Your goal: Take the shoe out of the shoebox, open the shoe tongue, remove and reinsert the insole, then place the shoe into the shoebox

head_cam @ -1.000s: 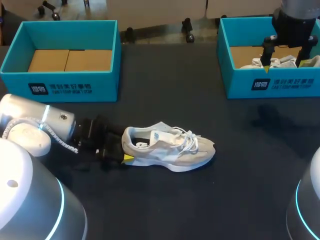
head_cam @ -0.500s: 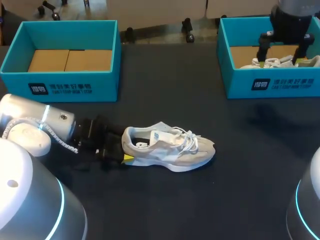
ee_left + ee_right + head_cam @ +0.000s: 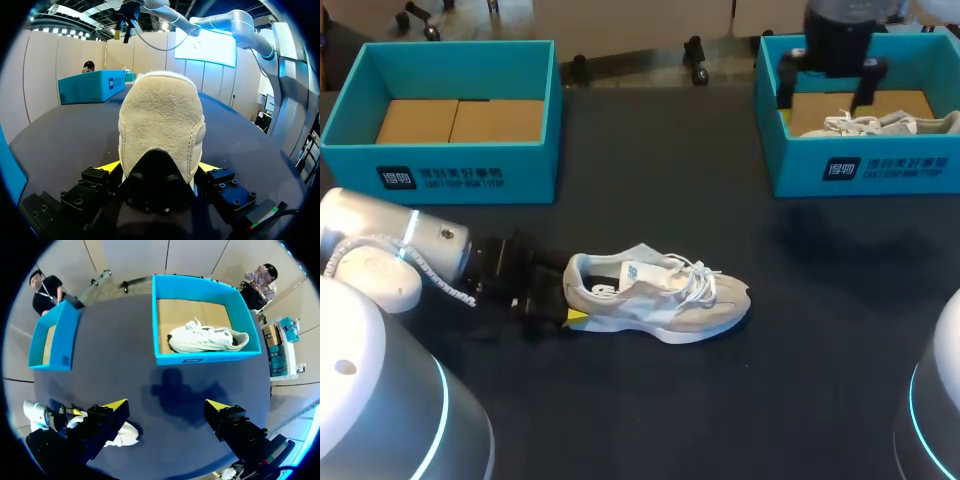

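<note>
Our right hand (image 3: 825,100) has risen and slid left, away from the second shoe (image 3: 880,123) in the right shoebox (image 3: 865,165); it is spread wide and holds nothing. Our left hand (image 3: 159,167) grips the heel of the shoe (image 3: 660,295) lying on the tabletop (image 3: 720,420).

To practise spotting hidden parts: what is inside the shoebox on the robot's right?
A white laced shoe lies on the brown cardboard floor of the shoebox. Nothing else shows; the floor under the shoe is covered.
</note>
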### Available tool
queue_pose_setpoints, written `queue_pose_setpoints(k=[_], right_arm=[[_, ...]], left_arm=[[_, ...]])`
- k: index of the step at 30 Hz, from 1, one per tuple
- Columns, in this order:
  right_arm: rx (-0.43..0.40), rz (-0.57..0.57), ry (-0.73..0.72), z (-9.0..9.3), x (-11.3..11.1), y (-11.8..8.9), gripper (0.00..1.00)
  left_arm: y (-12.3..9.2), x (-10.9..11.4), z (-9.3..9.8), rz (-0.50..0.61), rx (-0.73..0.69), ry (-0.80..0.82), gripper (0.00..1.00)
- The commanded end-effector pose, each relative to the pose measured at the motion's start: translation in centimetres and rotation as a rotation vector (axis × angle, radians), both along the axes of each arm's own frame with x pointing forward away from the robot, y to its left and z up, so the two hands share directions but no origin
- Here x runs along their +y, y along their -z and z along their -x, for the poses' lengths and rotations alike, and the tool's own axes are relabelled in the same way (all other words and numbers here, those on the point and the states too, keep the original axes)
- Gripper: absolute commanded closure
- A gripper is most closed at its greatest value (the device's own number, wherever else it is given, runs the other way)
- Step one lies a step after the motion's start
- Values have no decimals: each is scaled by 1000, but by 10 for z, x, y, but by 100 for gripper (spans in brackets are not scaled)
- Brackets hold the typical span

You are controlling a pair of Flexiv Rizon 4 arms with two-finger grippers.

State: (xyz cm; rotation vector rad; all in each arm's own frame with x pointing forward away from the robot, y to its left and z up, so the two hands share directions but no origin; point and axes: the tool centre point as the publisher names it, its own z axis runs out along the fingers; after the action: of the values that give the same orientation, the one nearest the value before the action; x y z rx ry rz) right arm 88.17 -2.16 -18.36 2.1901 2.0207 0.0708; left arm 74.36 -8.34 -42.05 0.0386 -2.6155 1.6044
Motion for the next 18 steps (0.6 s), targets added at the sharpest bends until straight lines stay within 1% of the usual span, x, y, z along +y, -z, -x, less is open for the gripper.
queue_pose_setpoints(k=[1,5,12,14,18], right_arm=[[-3,37,14,4,32,2,0],[1,29,11,13,58,4,0],[3,-12,22,43,101,11,0],[16,-10,20,51,112,13,0],[5,-5,10,66,132,12,0]], left_arm=[[0,1,0,-2,0,1,100],[0,1,0,-2,0,1,100],[0,1,0,-2,0,1,100],[0,1,0,-2,0,1,100],[0,1,0,-2,0,1,100]])
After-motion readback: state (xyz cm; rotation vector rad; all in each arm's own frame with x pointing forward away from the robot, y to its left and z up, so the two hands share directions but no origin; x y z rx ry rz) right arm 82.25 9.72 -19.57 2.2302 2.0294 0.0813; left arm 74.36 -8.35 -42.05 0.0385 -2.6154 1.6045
